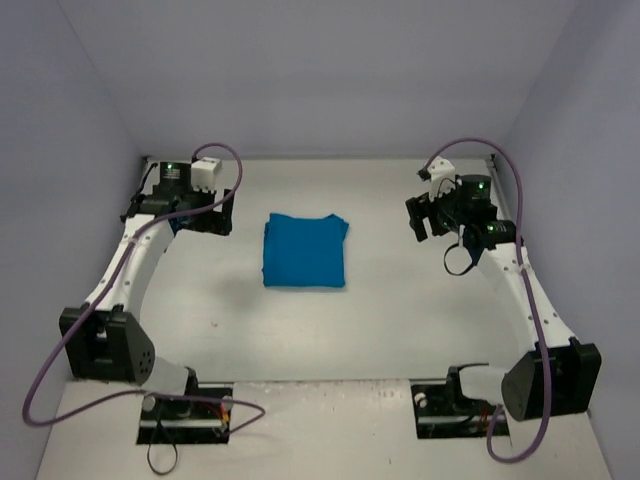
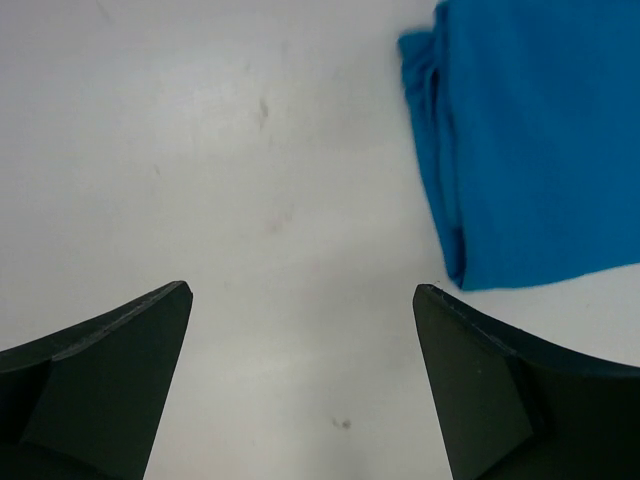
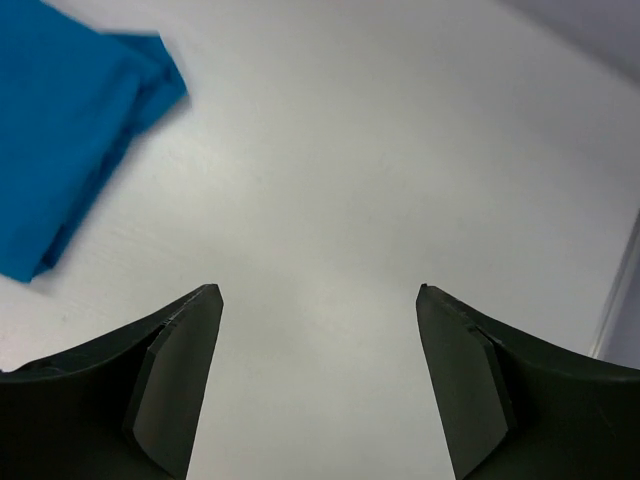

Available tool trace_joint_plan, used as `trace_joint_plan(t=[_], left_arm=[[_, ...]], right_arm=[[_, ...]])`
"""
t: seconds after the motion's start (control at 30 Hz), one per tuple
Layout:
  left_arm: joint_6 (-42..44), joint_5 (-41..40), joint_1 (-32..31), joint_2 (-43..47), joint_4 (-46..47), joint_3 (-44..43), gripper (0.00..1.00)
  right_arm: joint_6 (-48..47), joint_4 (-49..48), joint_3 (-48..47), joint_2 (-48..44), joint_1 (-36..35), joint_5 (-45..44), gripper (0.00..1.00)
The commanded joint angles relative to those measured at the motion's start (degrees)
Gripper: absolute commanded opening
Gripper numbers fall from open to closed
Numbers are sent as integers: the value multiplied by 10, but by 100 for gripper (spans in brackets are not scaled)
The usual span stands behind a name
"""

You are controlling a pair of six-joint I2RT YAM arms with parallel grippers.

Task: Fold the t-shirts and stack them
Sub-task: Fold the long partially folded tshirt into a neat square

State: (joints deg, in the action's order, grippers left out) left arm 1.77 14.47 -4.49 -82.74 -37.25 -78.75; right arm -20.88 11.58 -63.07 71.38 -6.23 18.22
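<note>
The teal-blue t-shirt (image 1: 305,250) lies folded into a neat rectangle on the white table, between the two arms. It also shows at the upper right of the left wrist view (image 2: 530,140) and at the upper left of the right wrist view (image 3: 60,130). My left gripper (image 1: 212,215) is open and empty, above the table to the left of the shirt; in its own view (image 2: 302,295) only bare table lies between the fingers. My right gripper (image 1: 425,222) is open and empty, to the right of the shirt, over bare table (image 3: 318,292).
The white table (image 1: 380,320) is enclosed by pale lilac walls on the left, back and right. Purple cables loop from both arms. The right wall's base shows at the right edge of the right wrist view (image 3: 620,300).
</note>
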Motion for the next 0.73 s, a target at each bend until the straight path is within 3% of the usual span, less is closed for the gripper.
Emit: trace_joint_plan(t=[0.0, 0.27, 0.7], left_arm=[[-49, -74, 4, 50, 3, 57, 92], [-67, -99, 4, 53, 95, 173, 92], [-69, -113, 5, 55, 108, 180, 92]], right_arm=[[75, -7, 46, -31, 23, -75, 78], [120, -13, 59, 8, 30, -155, 83], [126, -42, 70, 40, 40, -168, 99]])
